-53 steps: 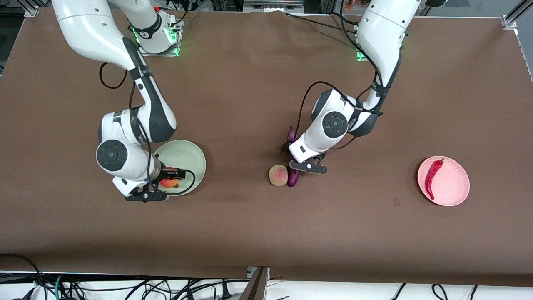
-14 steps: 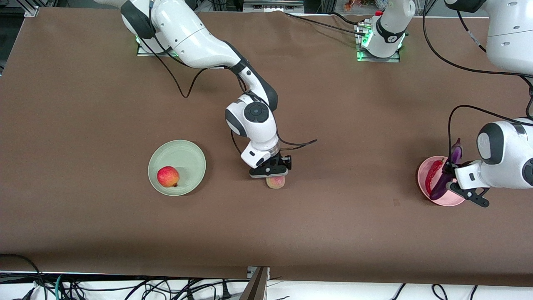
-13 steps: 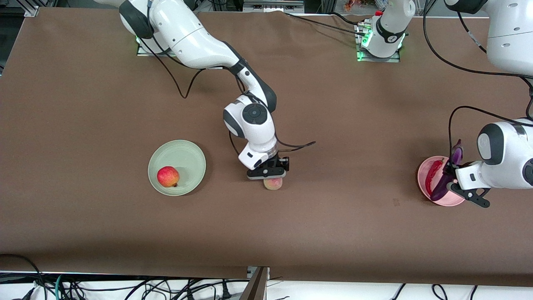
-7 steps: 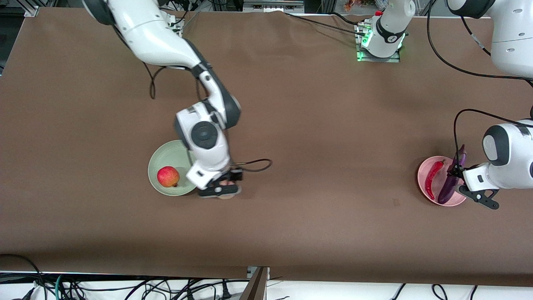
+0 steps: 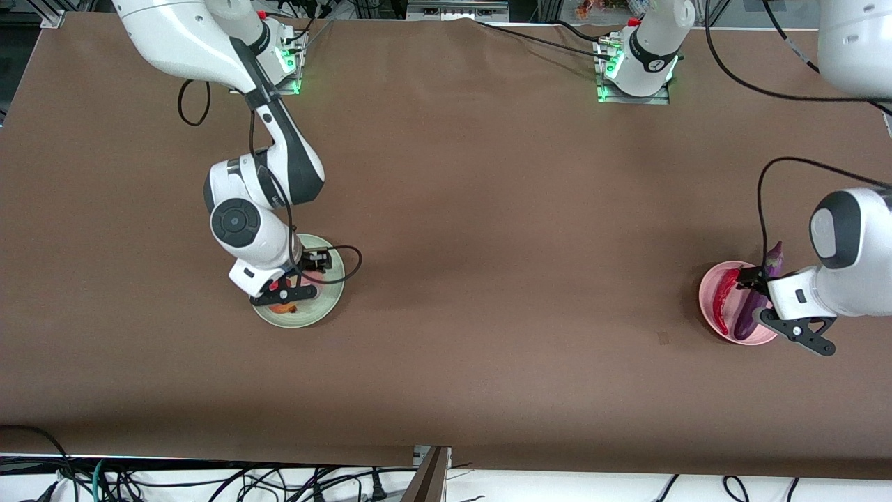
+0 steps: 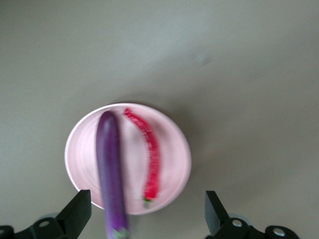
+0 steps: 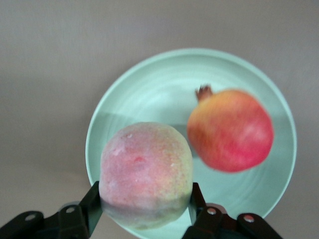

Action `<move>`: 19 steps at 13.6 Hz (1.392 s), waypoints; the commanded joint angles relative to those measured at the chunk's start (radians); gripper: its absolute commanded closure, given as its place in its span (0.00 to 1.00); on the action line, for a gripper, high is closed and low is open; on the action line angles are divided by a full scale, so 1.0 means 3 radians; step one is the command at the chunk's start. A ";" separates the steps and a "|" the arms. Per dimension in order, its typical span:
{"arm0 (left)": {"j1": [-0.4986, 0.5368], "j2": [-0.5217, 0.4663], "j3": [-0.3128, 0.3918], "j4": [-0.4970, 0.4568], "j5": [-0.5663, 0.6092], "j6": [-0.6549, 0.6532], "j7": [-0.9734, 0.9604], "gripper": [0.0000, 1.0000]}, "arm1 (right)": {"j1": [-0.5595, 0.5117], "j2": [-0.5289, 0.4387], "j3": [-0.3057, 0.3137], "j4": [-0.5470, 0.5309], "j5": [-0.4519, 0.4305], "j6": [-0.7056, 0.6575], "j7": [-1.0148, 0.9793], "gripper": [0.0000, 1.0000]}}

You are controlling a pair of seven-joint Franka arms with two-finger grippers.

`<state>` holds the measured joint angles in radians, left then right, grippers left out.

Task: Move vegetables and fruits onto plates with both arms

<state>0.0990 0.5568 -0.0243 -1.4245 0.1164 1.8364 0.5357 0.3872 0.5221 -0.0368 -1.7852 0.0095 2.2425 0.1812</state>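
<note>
Now the right gripper [image 7: 144, 211] is hanging over the green plate [image 7: 149, 94], squeezing the pale fruit [image 7: 146, 174] tight, with the red pomegranate [image 7: 230, 129] just beside it on that plate. At the counter's other end, the left gripper [image 6: 144, 214] is spreading wide over the pink plate [image 6: 174, 149], holding nothing. Below it, the eggplant [image 6: 109, 169] is lying alongside the chili [image 6: 149, 159] on the plate.

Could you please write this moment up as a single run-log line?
right gripper: shut on pale fruit, over green plate beside red fruit | left gripper: open over pink plate; eggplant, chili on it
</note>
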 commanded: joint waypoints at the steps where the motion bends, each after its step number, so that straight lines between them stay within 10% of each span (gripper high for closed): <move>1: -0.0217 -0.0352 -0.0103 -0.0074 0.0011 -0.0301 -0.0608 0.00 | -0.0002 -0.0242 0.0026 -0.0486 0.0055 0.0347 -0.0011 0.65; 4: -0.0396 -0.0602 -0.0169 0.0089 0.0011 -0.0670 -0.0982 0.00 | -0.0058 -0.0176 0.0026 -0.0451 0.0055 0.0466 -0.0021 0.02; 14: -0.0641 -0.1686 0.0275 -0.0670 -0.0577 -0.0620 -0.1370 0.00 | -0.0068 -0.0492 -0.0076 0.0944 0.0050 -0.1383 -0.0011 0.00; 19: -0.0719 -0.2071 0.0501 -0.1035 -0.0660 -0.0236 -0.1555 0.00 | -0.0068 -0.1008 -0.0148 0.0996 0.0070 -0.2084 -0.0011 0.00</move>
<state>-0.0962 -0.0043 0.1316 -1.6930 -0.0898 1.7368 0.0891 0.3702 0.2884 -0.0711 -1.4751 0.0140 1.6803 0.1837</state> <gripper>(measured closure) 0.000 0.000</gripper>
